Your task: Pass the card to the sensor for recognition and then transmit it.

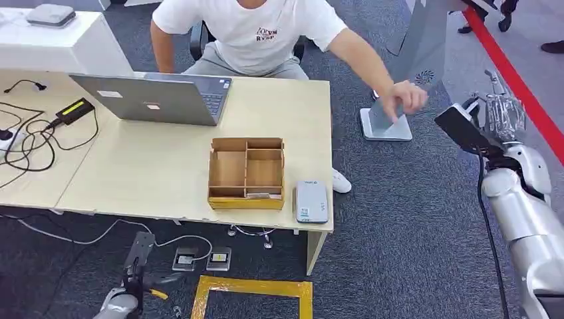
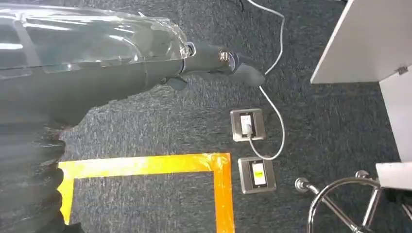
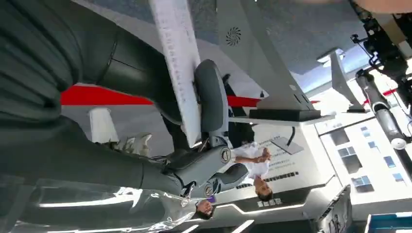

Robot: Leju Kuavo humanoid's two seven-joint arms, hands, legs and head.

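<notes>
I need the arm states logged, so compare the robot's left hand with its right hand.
The right hand is raised, out past the end of the table; the left hand hangs low, near the floor in front of it. The right hand pinches a white card between thumb and fingers; the left hand holds nothing, its fingers stretched out. Both wear a clear plastic cover.

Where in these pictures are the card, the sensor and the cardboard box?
card (image 3: 180, 68), right wrist view, on its white face above the thumb.
sensor (image 1: 312, 201), head view, middle of its grey top.
cardboard box (image 1: 245, 201), head view, on its front wall.
</notes>
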